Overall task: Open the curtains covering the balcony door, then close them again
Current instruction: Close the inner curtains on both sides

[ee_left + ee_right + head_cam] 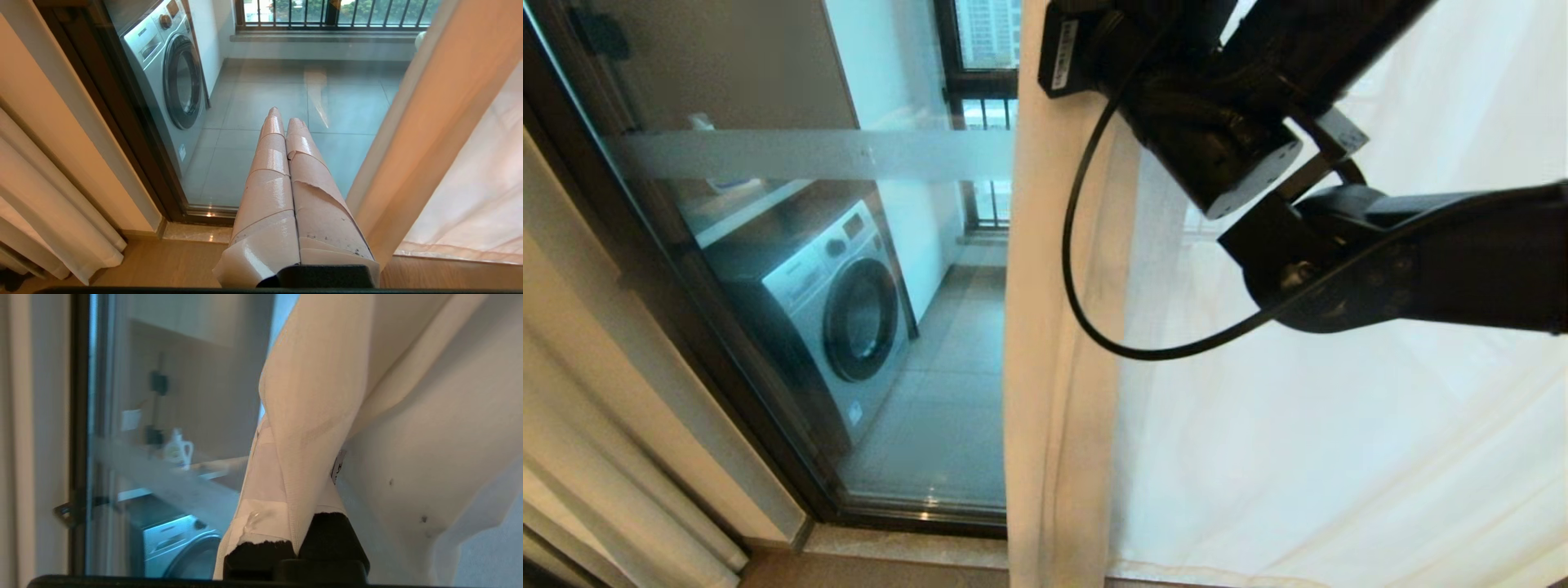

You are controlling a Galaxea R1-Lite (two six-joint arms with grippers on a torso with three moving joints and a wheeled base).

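The balcony door [792, 245] is tall glass in a dark frame, with a frosted white band [809, 153] across it. The left part of the glass is uncovered. The sheer white curtains [1298, 449] hang over the right part, and their hemmed edge [1045, 367] falls down the middle. My right arm [1217, 139] reaches up at the top right. In the right wrist view my right gripper [294, 457] is shut on the curtain's edge [318, 375], with fabric pinched between the taped fingers [257, 486]. My left gripper [284, 116] is shut, holds nothing, and points at the glass low down.
A washing machine [841, 302] stands behind the glass on the tiled balcony floor [327, 102]. A barred railing window [327, 12] is at the back. A heavier cream drape [596, 457] hangs at the far left beside the door frame [135, 134]. Wooden floor [163, 265] lies in front.
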